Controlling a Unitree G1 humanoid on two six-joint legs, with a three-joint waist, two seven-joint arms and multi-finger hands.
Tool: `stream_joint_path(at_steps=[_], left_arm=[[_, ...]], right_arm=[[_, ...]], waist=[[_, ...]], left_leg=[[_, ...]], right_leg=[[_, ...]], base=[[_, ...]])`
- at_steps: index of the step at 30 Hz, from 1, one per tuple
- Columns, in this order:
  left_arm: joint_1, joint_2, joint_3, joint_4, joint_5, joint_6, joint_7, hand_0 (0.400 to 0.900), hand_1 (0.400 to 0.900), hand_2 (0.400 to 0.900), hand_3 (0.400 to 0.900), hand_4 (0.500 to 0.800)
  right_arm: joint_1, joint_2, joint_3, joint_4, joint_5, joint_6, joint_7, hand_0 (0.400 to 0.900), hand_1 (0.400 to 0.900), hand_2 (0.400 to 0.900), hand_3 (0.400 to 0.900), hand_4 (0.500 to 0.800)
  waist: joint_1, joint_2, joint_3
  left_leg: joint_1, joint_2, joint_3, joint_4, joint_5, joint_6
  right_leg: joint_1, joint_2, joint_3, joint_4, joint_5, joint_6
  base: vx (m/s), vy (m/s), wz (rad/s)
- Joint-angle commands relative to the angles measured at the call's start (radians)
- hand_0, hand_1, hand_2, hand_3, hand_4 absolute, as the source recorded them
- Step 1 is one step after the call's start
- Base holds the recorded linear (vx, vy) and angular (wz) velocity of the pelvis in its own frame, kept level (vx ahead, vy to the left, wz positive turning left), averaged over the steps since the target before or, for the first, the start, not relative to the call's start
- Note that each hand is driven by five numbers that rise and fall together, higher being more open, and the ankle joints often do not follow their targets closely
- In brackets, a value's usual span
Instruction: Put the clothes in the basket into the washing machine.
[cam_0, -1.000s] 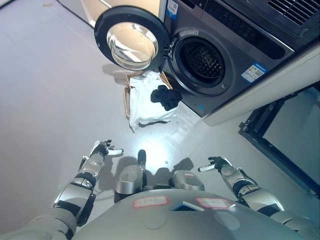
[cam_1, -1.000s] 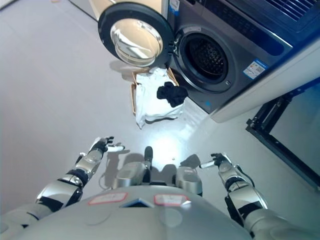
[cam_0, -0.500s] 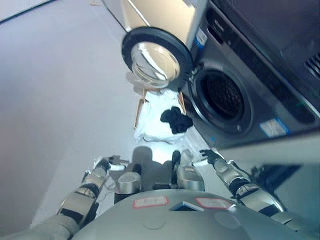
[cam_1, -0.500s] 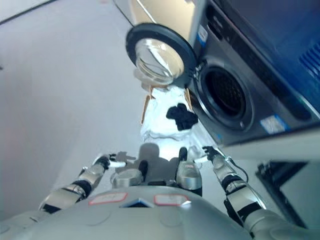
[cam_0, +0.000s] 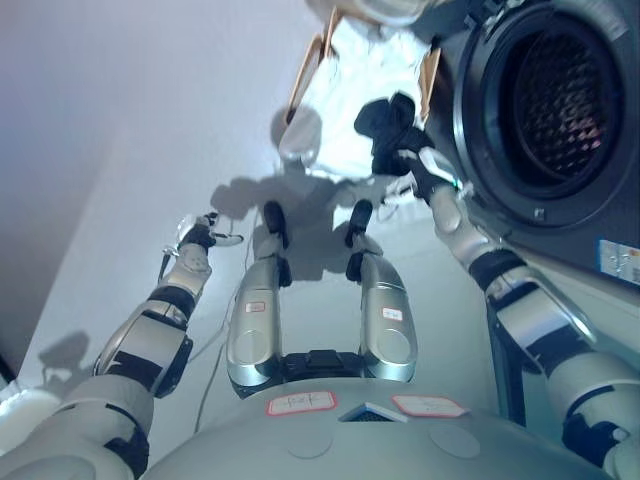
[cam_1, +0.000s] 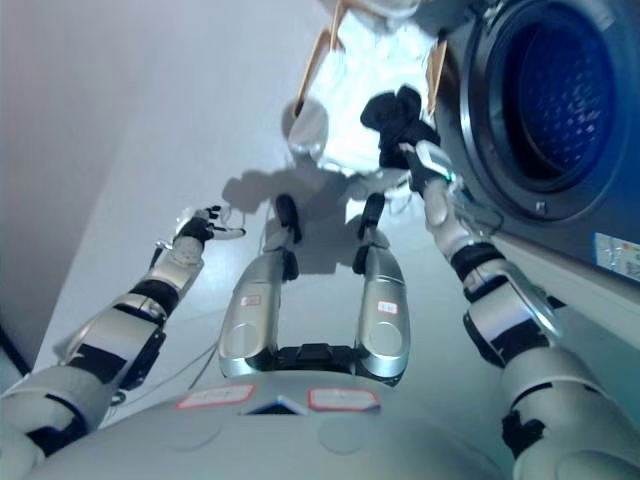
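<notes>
Our right hand (cam_0: 425, 170) had reached forward to the crumpled black garment (cam_0: 388, 128) at the right edge of the white-lined wooden basket (cam_0: 310, 70), grip unclear, left hand (cam_0: 195, 238) idle and relaxed; next we judged: grasp, lift into the grey washing machine's round drum opening (cam_0: 560, 95).

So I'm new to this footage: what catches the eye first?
The washing machine's open drum fills the upper right. Left of it, the right hand reaches the black garment lying on white laundry in the basket. The left hand hovers open over the floor, lower left.
</notes>
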Motion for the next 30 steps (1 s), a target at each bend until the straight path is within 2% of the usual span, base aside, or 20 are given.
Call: stream_joint_path(at_steps=[1,5,7,10,14,15,19,22,30], left_arm=[[0.001,0.037,0.008,0.042,-0.047,0.005,0.063,0.9,0.9,0.9,0.9,0.8],[-0.03,0.051,-0.001,0.006,-0.063,0.0,0.111,0.9,0.9,0.9,0.9,0.8],[-0.053,0.056,-0.006,-0.017,-0.084,-0.011,0.145,0.9,0.9,0.9,0.9,0.8],[-0.081,0.049,-0.017,-0.034,-0.113,-0.011,0.184,0.9,0.9,0.9,0.9,0.8],[-0.127,0.041,-0.042,-0.054,-0.149,-0.009,0.212,0.9,0.9,0.9,0.9,0.8],[-0.15,0.046,-0.049,-0.063,-0.171,-0.009,0.22,0.9,0.9,0.9,0.9,0.8],[-0.17,0.062,-0.056,-0.078,-0.201,-0.009,0.231,0.9,0.9,0.9,0.9,0.8],[-0.186,0.078,-0.058,-0.09,-0.232,-0.015,0.226,0.9,0.9,0.9,0.9,0.8],[-0.283,0.142,-0.047,-0.025,-0.304,-0.003,0.218,0.9,0.9,0.9,0.9,0.8]], right_arm=[[-0.107,-0.105,0.009,-0.11,-0.018,-0.023,-0.101,0.9,0.9,0.9,0.9,0.8],[-0.239,-0.194,0.069,-0.19,-0.155,-0.004,-0.206,0.9,0.9,0.9,0.9,0.8],[-0.323,-0.243,0.143,-0.15,-0.327,0.047,-0.299,0.9,0.9,0.9,0.9,0.8],[-0.389,-0.237,0.192,-0.07,-0.392,0.094,-0.333,0.9,0.9,0.9,0.9,0.8],[-0.464,-0.228,0.252,0.03,-0.407,0.126,-0.341,0.9,0.9,0.9,0.9,0.8],[-0.491,-0.229,0.261,0.07,-0.384,0.132,-0.337,0.9,0.9,0.9,0.9,0.8],[-0.52,-0.227,0.276,0.119,-0.344,0.133,-0.328,0.9,0.9,0.9,0.9,0.8],[-0.528,-0.227,0.278,0.181,-0.313,0.132,-0.303,0.9,0.9,0.9,0.9,0.8],[-0.551,-0.237,0.264,0.329,-0.216,0.131,-0.217,0.9,0.9,0.9,0.9,0.8]], waist=[[0.004,-0.014,-0.019],[0.003,-0.006,0.0],[0.005,0.002,0.003],[0.008,0.012,-0.01],[0.011,0.028,-0.029],[0.008,0.033,-0.039],[0.013,0.035,-0.051],[0.017,0.039,-0.038],[0.03,0.041,0.036]], left_leg=[[-0.078,0.04,-0.052,0.044,-0.036,-0.075],[-0.236,0.067,-0.085,0.172,-0.071,-0.079],[-0.339,0.077,-0.106,0.304,-0.117,-0.084],[-0.481,0.083,-0.131,0.486,-0.178,-0.086],[-0.638,0.069,-0.159,0.668,-0.239,-0.082],[-0.706,0.064,-0.168,0.743,-0.262,-0.077],[-0.804,0.065,-0.184,0.86,-0.303,-0.071],[-0.88,0.07,-0.189,0.987,-0.356,-0.064],[-1.013,0.089,-0.196,1.375,-0.505,-0.055]], right_leg=[[-0.081,-0.041,0.02,0.103,-0.016,0.099],[-0.214,-0.049,0.023,0.235,-0.063,0.093],[-0.302,-0.049,0.032,0.353,-0.111,0.082],[-0.433,-0.044,0.039,0.525,-0.181,0.064],[-0.591,-0.048,0.052,0.704,-0.254,0.035],[-0.661,-0.046,0.069,0.777,-0.282,0.026],[-0.754,-0.058,0.087,0.888,-0.325,0.01],[-0.837,-0.062,0.111,1.014,-0.371,-0.003],[-0.971,-0.082,0.151,1.372,-0.495,-0.026]], base=[[0.0,-0.074,0.17],[-0.05,-0.067,0.15],[-0.09,-0.057,0.07],[-0.07,-0.046,0.02],[-0.06,-0.033,0.03],[-0.04,-0.018,0.06],[-0.03,-0.007,-0.03],[-0.05,-0.018,-0.02],[-0.02,0.005,-0.07]])
